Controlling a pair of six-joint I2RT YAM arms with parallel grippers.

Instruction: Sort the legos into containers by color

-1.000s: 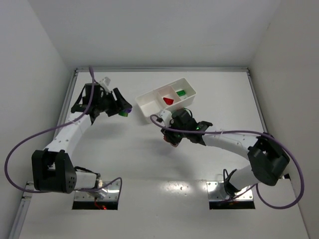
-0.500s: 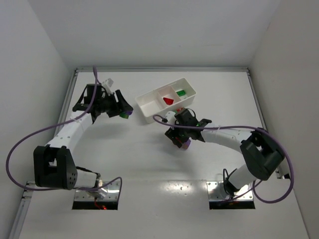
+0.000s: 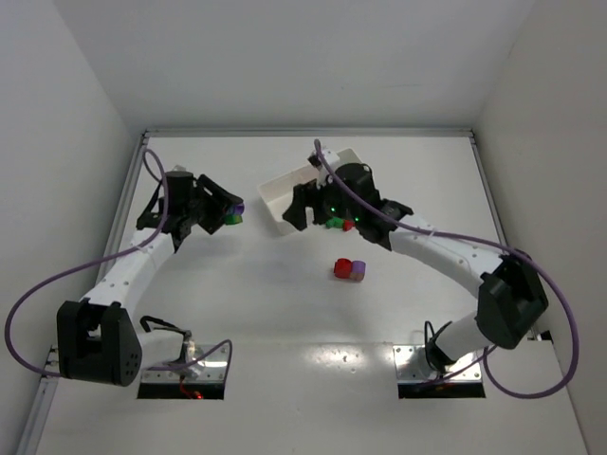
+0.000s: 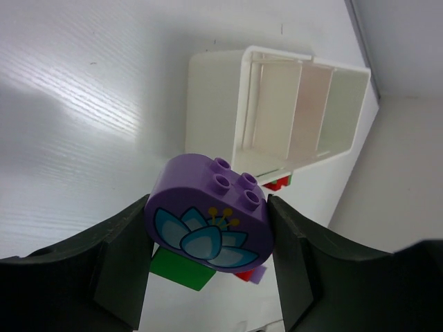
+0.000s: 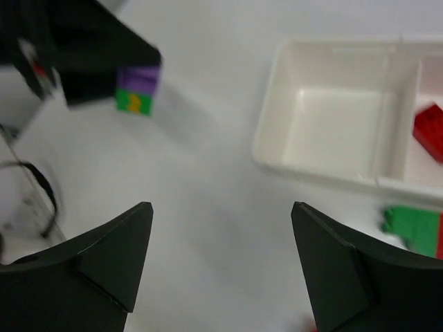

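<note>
My left gripper (image 3: 226,209) is shut on a stack of legos: a rounded purple brick (image 4: 211,221) with a flower print, joined to a green brick (image 4: 181,267). It hangs above the table, left of the white tray of containers (image 4: 214,104). My right gripper (image 3: 296,213) hovers open and empty at the tray's near-left corner (image 5: 332,176). A red-and-purple stack (image 3: 348,270) lies free on the table in front of it. The middle container holds a red brick (image 5: 430,130). A green brick (image 5: 413,225) with red beside it lies against the tray's near wall. The left container (image 5: 332,131) is empty.
The right arm (image 3: 446,251) covers most of the tray in the top view. Purple cables (image 3: 57,284) loop from both arms. White walls close in the table on three sides.
My right gripper opened, left the red-and-purple stack on the table and moved back toward the tray. The left gripper shifted slightly, still gripping its stack.
</note>
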